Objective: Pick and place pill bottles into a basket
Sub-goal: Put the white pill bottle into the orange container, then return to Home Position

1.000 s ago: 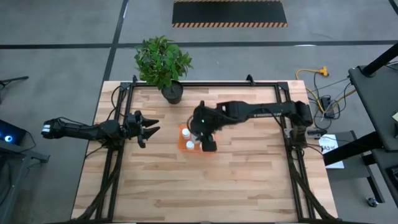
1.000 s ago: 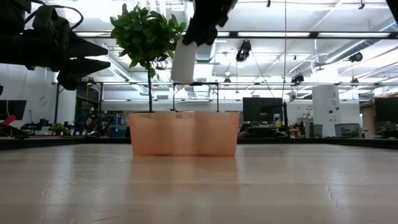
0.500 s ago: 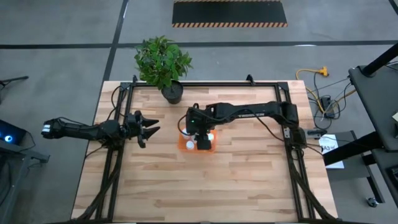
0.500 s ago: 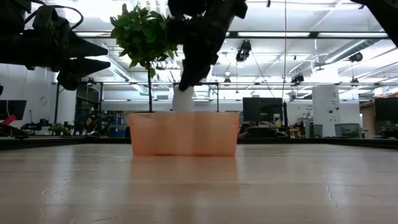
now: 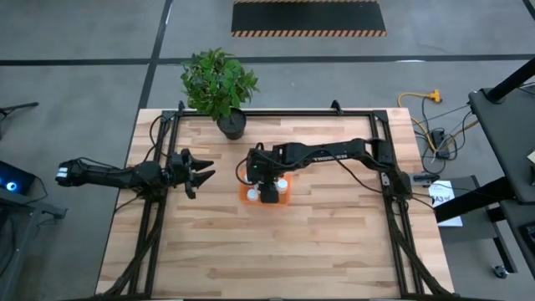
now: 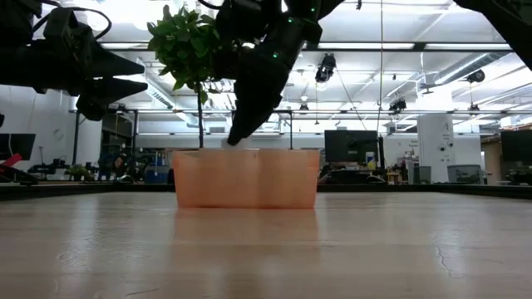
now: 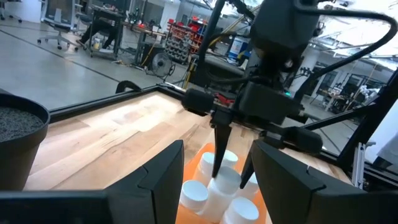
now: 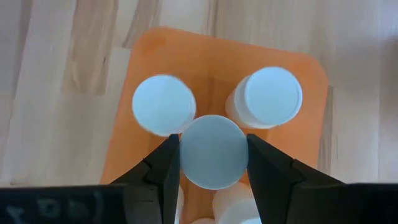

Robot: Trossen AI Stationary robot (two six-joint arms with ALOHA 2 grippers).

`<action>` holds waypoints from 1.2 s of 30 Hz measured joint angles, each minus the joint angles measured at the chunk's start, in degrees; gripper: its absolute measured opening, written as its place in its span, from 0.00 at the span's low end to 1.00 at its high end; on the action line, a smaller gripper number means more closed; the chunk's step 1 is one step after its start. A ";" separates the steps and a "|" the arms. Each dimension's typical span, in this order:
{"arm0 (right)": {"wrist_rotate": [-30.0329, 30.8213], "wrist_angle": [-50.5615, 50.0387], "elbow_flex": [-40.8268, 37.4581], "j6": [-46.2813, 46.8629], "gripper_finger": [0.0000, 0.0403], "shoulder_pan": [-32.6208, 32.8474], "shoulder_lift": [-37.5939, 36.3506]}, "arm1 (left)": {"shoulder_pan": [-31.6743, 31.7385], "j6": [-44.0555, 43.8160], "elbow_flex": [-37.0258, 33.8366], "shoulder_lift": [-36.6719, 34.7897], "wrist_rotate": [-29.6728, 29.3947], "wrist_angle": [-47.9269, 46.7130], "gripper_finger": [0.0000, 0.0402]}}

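Lowered since a second earlier, the right gripper [image 5: 268, 194] had brought its pill bottle [image 8: 213, 151] from above the basket [image 5: 249, 194] down inside it, the arm reaching from the 3 o'clock side to directly over the basket.

Out at the table's 9 o'clock side, the left gripper [image 5: 203, 170] hung above the wood, unchanged, its jaws spread fairly wide around nothing and aimed toward 3 o'clock at the basket.

Near the table's centre, slightly toward 12 o'clock, sat the orange basket, with the potted plant [image 5: 219, 84] standing at its 11 o'clock on the far edge. From the right wrist, the gripped bottle stood upright, its white cap pinched between the two dark fingers [image 8: 163, 168]. Two more bottles [image 8: 163, 104] stood upright just beyond it, both touching or nearly touching the held one, and further white caps showed beside it, partly hidden by the fingers. From the left wrist, the fingertips reached down among a cluster of white caps. At table height, the right gripper dipped to the basket's rim [image 6: 246, 151], the bottle's body hidden behind the orange wall.
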 joint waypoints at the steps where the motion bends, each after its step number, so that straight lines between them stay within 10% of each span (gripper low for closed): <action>1: 0.02 0.00 -0.31 0.02 0.34 -0.07 0.00 | -0.02 0.00 0.00 0.03 0.00 0.03 0.43; 20: 0.26 1.73 -4.50 -0.04 0.34 -0.40 -0.06 | 0.00 0.00 0.00 0.07 0.00 0.03 0.43; 36: 2.75 0.02 -1.30 -0.16 0.72 -0.58 -0.46 | -0.01 0.00 0.00 0.02 0.00 0.02 0.43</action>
